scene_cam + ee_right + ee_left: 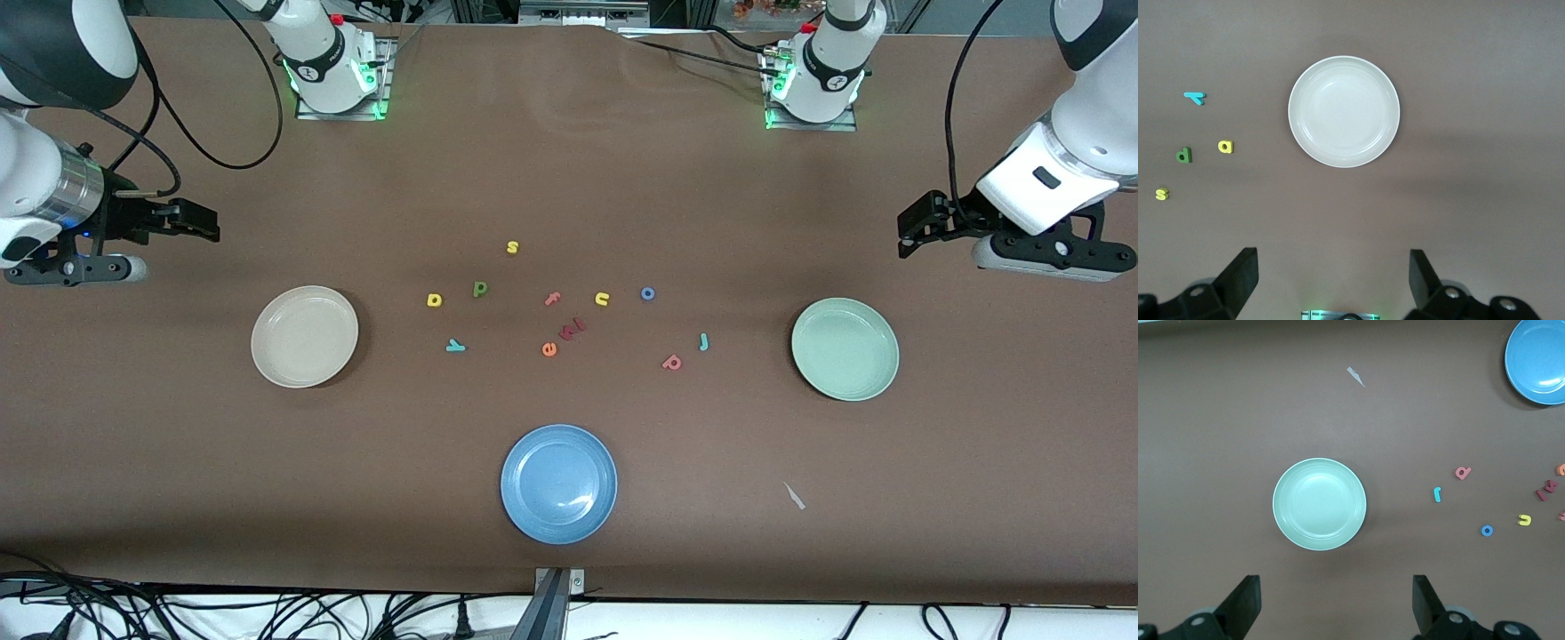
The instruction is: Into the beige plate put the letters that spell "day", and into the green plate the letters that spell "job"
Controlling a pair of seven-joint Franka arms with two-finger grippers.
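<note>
Up over the left arm's end of the table, the left claw (916, 233) hangs with its fingers spread wide and nothing between them, and its wrist view looks straight down on the green plate (1319, 504), which sits bare. Over the right arm's end, the right claw (200, 222) is just as wide open and just as empty, poised above the beige plate (1343, 111), also bare. So nothing is scored yet: all six letters lie loose on the brown table (569, 178) between the two plates, and both arms look to be waiting at the start. Out from the beige plate, the "day" set is close by: the teal y (455, 346) lying flat near that plate, the yellow a (434, 300) a little farther from the front camera, and the dark green rounded letter (480, 288) beside the a. Toward the green plate sits the "job" set: the teal j (703, 341), the pinkish-red b (672, 362) just beside it and nearer the front camera, and the blue ring o (647, 293) farther up the table. They are small, flat, bright pieces, well apart from each other. In the middle, the decoys: yellow s (512, 247), yellow u (602, 300), pink f (552, 299), orange e (549, 349), a dark red piece (575, 328), plus the blue plate (558, 483) nearest the front camera.
</note>
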